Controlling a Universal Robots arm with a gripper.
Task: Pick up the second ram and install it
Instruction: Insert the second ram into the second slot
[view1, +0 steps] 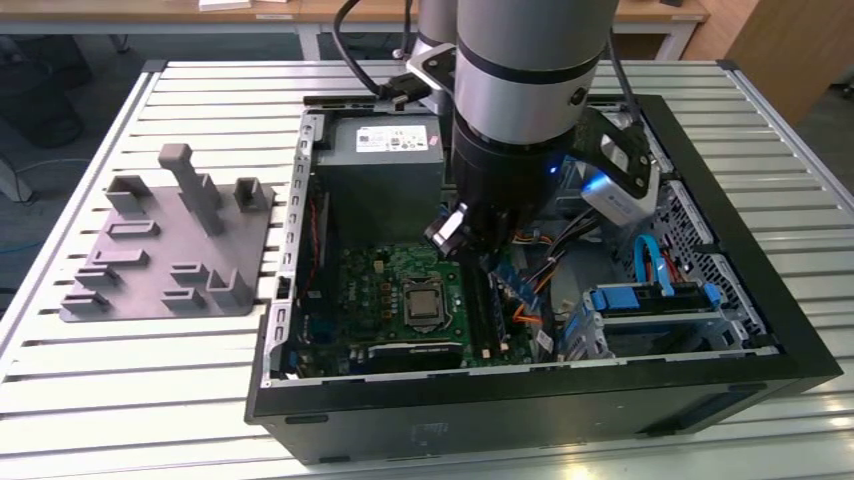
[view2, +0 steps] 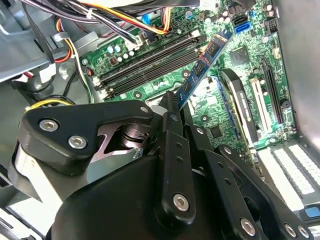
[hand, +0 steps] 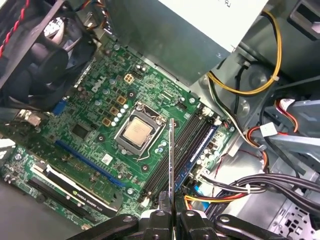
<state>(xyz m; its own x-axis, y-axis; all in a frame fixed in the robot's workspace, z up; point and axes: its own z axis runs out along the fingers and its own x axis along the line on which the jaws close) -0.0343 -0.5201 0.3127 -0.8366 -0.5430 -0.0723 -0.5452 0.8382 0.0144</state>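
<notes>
My gripper (view1: 461, 240) reaches down into the open computer case (view1: 534, 395) and is shut on the second ram (view2: 202, 65), a thin blue stick with dark chips. In the first wrist view the second ram (hand: 171, 160) stands edge-on, rising from between the fingertips of my gripper (hand: 171, 214). It hangs above the green motherboard (hand: 95, 125), over the long black memory slots (hand: 187, 142), and is not seated in a slot. In the second wrist view it is angled across the memory slots (view2: 150, 60) ahead of my gripper (view2: 172, 102).
A grey fixture plate with upright blocks (view1: 167, 245) lies on the slatted table at the exterior view's left. Inside the case are the power supply (view1: 380, 150), a black fan (hand: 45, 65), bundled cables (hand: 240, 85), an expansion card (hand: 75, 187) and a drive cage (view1: 654, 305).
</notes>
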